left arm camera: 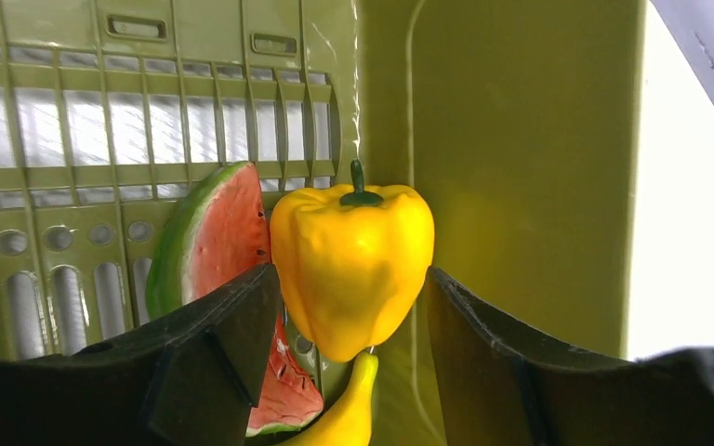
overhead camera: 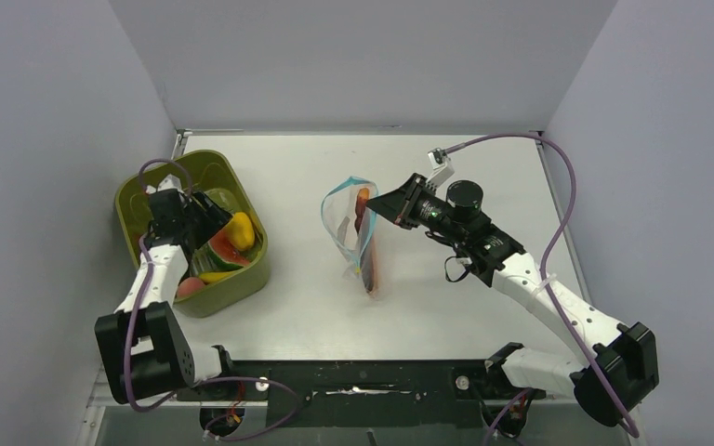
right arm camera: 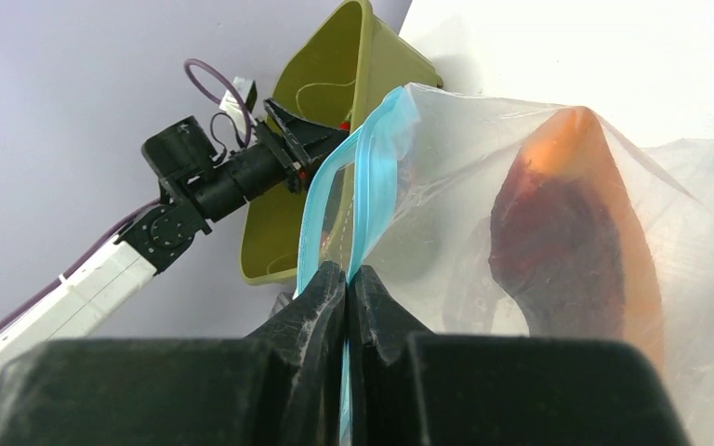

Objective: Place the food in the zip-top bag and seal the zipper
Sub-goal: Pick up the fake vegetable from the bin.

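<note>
Over bin [overhead camera: 139, 200], left gripper [left arm camera: 349, 321] straddles yellow pepper [left arm camera: 351, 265], jaws apart.

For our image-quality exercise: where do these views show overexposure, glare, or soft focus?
Left wrist: the right edge beyond the bin wall is blown out white, and the yellow pepper carries soft highlights. Right wrist: the pincer base looks blurred, the table is overexposed. Top external: evenly lit, sharp.

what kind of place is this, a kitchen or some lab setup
Most likely a lab test cell, not a kitchen: plain grey panels wall in a bare white table, two arms are bolted at its near edge, and the food is plastic toys, like the yellow pepper in the green bin.
</note>
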Controlling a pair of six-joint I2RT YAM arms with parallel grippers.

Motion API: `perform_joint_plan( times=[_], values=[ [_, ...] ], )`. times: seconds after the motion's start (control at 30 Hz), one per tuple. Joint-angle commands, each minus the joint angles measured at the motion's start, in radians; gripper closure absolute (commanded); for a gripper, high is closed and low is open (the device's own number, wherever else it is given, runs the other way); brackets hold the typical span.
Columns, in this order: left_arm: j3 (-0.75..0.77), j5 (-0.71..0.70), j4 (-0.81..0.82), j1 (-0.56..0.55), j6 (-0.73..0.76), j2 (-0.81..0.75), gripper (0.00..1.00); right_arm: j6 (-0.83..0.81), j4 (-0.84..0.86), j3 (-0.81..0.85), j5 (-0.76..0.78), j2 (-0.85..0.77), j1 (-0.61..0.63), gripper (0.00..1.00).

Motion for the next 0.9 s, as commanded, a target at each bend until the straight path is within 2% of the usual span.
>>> perform_joint_plan(
  times=[0.0,0.37,0.5,0.63,0.87],
  values=[
    [0.031,0.125,0.073,0.015,-0.017,0.061,0.44,-0.024,0.040,0.035,0.023,-0.047,0.001,1.00],
    [0.062,0.089,0.048,0.015,-0.004,0.173,0.48,-0.034,0.044,0.035,0.026,-0.054,0.001,1.00],
    [0.075,0.090,0.032,0.016,0.015,0.189,0.59,-0.031,0.046,0.034,0.023,-0.054,0.001,1.00],
    [0.071,0.055,0.017,0.015,0.030,0.161,0.80,-0.026,0.047,0.027,0.023,-0.053,0.002,1.00],
    [0.068,0.003,0.000,0.016,0.038,0.105,0.99,-0.019,0.046,0.021,0.027,-0.058,0.003,1.00]
  ],
)
